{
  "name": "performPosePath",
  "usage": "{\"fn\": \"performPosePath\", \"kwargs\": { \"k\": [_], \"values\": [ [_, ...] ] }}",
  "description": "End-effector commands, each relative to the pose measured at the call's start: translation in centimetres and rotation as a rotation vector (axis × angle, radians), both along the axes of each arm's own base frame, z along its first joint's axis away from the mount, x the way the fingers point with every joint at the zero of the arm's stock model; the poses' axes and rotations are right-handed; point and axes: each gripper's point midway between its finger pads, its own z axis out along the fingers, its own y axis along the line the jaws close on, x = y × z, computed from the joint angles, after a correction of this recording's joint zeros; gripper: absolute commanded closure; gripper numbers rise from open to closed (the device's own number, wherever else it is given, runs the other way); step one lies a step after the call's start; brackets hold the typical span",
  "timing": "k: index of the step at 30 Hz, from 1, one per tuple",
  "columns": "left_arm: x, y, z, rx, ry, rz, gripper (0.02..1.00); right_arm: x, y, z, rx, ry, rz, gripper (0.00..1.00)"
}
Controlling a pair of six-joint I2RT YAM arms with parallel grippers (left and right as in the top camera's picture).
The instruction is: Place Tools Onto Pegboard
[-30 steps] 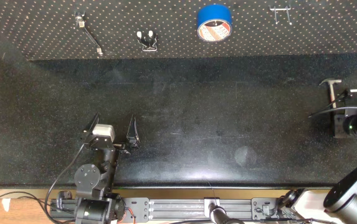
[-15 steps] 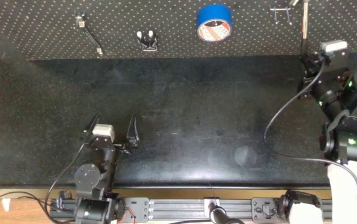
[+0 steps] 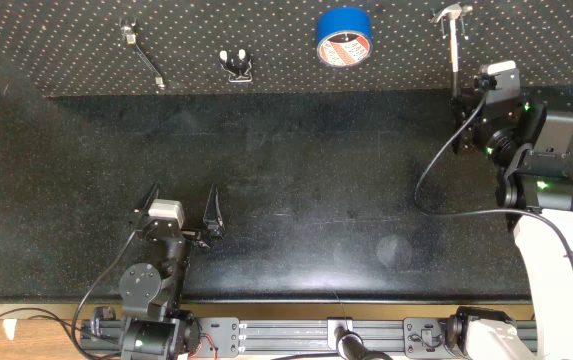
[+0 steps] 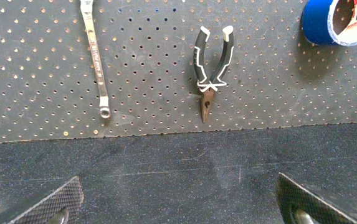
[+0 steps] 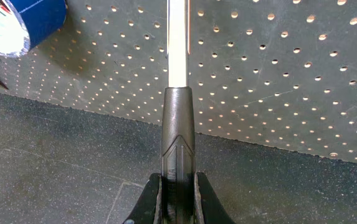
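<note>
My right gripper [image 3: 460, 100] is shut on the black grip of a hammer [image 3: 453, 40], held against the pegboard [image 3: 266, 45] at the upper right. The hammer's head [image 3: 450, 12] lies by the metal hook near the board's top edge. In the right wrist view the hammer handle [image 5: 178, 93] runs straight up from between my right gripper [image 5: 178, 199]. A wrench [image 3: 144, 55], pliers [image 3: 235, 63] and a blue tape roll [image 3: 344, 37] hang on the board. My left gripper [image 3: 181, 212] rests open over the mat at the lower left, holding nothing.
The black mat [image 3: 306, 190] spreads below the pegboard. In the left wrist view the wrench [image 4: 96, 56], pliers [image 4: 210, 68] and tape roll [image 4: 340, 18] hang on the board ahead. The right arm's cable [image 3: 436, 170] loops over the mat's right side.
The right arm swung the hammer up from the mat's right edge to the pegboard, then shifted it left until its head reached the hook. The left arm stayed still.
</note>
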Motion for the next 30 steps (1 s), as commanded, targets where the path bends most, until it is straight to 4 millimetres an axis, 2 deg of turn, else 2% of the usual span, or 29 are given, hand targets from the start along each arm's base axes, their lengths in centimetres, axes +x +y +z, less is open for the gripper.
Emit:
{"fn": "performPosePath", "kwargs": {
  "k": [1, 12, 13, 15, 16, 17, 18, 19, 21, 24, 27, 30],
  "values": [
    [0.0, 0.0, -0.1, -0.015, 0.002, 0.004, 0.023, 0.3, 0.4, -0.1, 0.015, 0.005, 0.009, 0.925],
    [0.0, 0.0, -0.1, -0.015, 0.002, 0.004, 0.023, 0.4, 0.4, -0.6, 0.007, 0.015, 0.015, 0.917],
    [0.0, 0.0, -0.1, -0.015, 0.002, 0.004, 0.023, 0.4, 0.4, -0.6, 0.007, 0.015, 0.015, 0.722],
    [0.0, 0.0, -0.1, -0.015, 0.002, 0.004, 0.023, 0.4, 0.4, -0.6, 0.007, 0.015, 0.015, 0.478],
    [0.0, 0.0, -0.1, -0.015, 0.002, 0.004, 0.023, 0.4, 0.4, -0.6, 0.007, 0.015, 0.015, 0.437],
    [0.0, 0.0, -0.1, -0.015, 0.002, 0.004, 0.023, 0.4, 0.4, -0.6, 0.007, 0.015, 0.015, 0.336],
    [0.0, 0.0, -0.1, -0.015, 0.002, 0.005, 0.023, 0.4, 0.4, -0.6, 0.007, 0.014, 0.015, 0.141],
    [0.0, 0.0, -0.1, -0.015, 0.002, 0.005, 0.023, 0.3, 0.4, -0.5, 0.006, 0.012, 0.014, 0.016],
    [0.0, 0.0, -0.1, -0.015, 0.002, 0.004, 0.023, -0.1, -0.2, -0.7, -0.017, 0.021, -0.020, 0.012],
    [0.0, 0.0, -0.1, -0.015, 0.002, 0.004, 0.023, -1.9, -2.0, -2.6, -0.083, 0.047, -0.119, 0.009],
    [0.0, 0.0, -0.1, -0.015, 0.002, 0.004, 0.025, -3.5, -2.0, -3.6, -0.095, 0.013, -0.134, 0.009],
    [0.0, 0.0, -0.1, -0.015, 0.002, 0.004, 0.023, -5.0, -1.8, -4.2, -0.067, -0.122, -0.161, 0.007]
  ]
}}
